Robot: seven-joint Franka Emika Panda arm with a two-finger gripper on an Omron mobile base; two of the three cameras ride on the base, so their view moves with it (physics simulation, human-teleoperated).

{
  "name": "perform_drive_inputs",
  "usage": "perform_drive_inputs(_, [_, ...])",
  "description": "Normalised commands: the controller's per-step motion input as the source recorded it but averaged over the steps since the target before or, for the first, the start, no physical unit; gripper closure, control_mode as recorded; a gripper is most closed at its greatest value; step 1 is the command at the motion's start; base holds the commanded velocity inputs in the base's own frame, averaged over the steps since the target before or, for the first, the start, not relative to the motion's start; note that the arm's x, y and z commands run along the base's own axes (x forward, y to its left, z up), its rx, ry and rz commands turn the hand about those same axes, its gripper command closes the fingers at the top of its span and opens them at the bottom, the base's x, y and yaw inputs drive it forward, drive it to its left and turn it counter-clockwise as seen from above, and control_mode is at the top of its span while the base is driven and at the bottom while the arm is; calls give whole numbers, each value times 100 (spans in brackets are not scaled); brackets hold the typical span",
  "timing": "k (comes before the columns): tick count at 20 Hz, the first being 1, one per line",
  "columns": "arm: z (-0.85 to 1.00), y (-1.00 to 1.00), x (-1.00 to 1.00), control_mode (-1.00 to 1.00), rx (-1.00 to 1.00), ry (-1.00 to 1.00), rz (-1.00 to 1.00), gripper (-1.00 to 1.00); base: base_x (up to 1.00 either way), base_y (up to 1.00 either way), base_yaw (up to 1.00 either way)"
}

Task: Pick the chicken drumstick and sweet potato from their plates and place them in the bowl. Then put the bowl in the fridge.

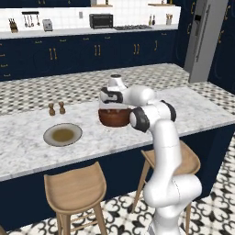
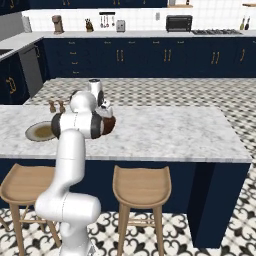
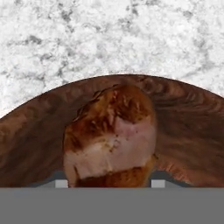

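Note:
My gripper is shut on the chicken drumstick, a reddish-brown meaty lump held between the two finger tips. It hangs just over the dark wooden bowl, whose brown inside lies right under it. From the base, the gripper points down into the bowl on the marble island; the arm hides part of the bowl. A grey-beige plate lies left of the bowl with nothing on it. The sweet potato is hidden or out of view. The grey fridge stands closed at the far right.
Two small brown shakers stand behind the plate. Wooden stools line the island's near side. Navy cabinets and a counter with a toaster oven run along the back wall across a tiled floor.

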Motion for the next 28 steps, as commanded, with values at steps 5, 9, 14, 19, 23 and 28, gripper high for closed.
perform_drive_inputs(5, [42, 0, -22, -100, 0, 8, -1, -100, 0, 0, 0])
perform_drive_inputs(9, [85, -8, -58, -100, 6, 10, -8, -100, 0, 0, 0])
perform_drive_inputs(14, [79, -59, -100, -100, 18, 1, -4, -100, 0, 0, 0])
perform_drive_inputs(19, [11, -67, -100, -100, 12, 2, 0, -100, 0, 0, 0])
perform_drive_inputs(23, [-6, -31, -100, -100, -1, 12, -3, -100, 0, 0, 0])
perform_drive_inputs(28, [-86, 9, -70, -100, -27, 14, -16, -100, 0, 0, 0])
